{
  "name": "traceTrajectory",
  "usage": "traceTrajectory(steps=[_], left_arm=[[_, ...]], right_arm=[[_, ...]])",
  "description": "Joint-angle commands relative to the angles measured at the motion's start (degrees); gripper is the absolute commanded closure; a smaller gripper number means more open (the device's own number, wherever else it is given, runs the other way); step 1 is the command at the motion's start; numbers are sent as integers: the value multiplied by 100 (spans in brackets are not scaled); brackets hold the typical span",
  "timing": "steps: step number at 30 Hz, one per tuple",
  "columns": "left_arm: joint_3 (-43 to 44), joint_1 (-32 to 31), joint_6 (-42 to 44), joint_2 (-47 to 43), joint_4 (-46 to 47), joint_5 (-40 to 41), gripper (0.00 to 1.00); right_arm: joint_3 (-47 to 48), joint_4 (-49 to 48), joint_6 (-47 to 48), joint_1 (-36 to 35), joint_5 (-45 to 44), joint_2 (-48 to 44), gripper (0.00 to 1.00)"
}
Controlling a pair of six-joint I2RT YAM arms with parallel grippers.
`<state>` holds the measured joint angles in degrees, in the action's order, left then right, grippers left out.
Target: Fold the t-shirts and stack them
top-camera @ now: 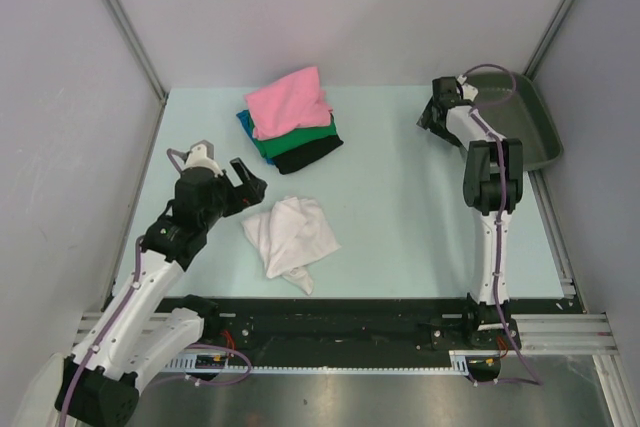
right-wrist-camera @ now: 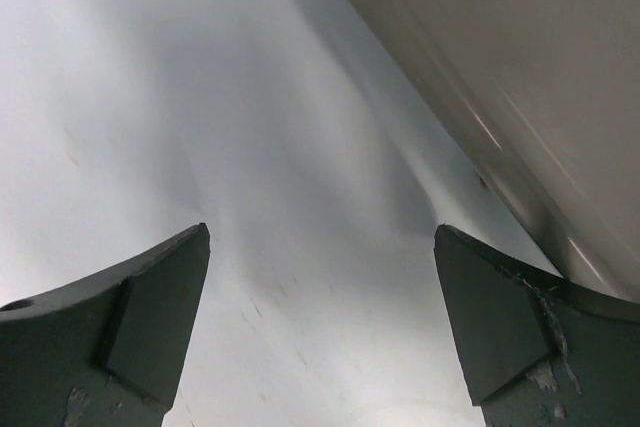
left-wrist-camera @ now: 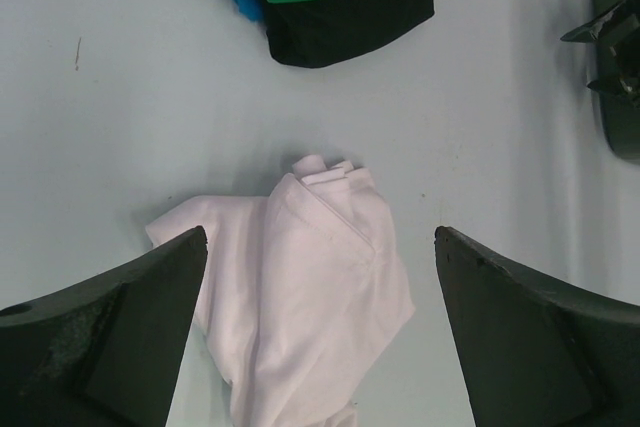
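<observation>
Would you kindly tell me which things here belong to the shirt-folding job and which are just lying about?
For the job: white t-shirt, pink t-shirt, green t-shirt, teal-blue t-shirt, black t-shirt.
Just lying about: dark grey-green tray.

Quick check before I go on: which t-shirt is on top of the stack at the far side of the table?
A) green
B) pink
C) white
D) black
B: the pink t-shirt lies on top, with the green t-shirt and the black t-shirt showing beneath it. The white t-shirt lies crumpled on its own, nearer the arms.
</observation>
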<state>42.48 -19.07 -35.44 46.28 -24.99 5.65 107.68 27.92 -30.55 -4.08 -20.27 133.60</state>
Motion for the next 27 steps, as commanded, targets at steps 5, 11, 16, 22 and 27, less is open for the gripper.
traceTrajectory(steps=[5,11,16,22,27], left_arm=[[463,61,222,-76,-102,199,0],[472,70,213,12,-76,182,0],[446,70,248,30,-146,120,0],[332,61,248,126,-287,7,0],[129,70,143,144,-383,94,0]], right_arm=[[2651,1127,163,205,-706,1370,0],[2076,760,197,119,75,611,0],[-209,-532,251,-339,804,-1158,0],[-2338,-965,268,-1287,1219,-3110,0],[-2777,-262,409,-2438,1315,-3726,0]])
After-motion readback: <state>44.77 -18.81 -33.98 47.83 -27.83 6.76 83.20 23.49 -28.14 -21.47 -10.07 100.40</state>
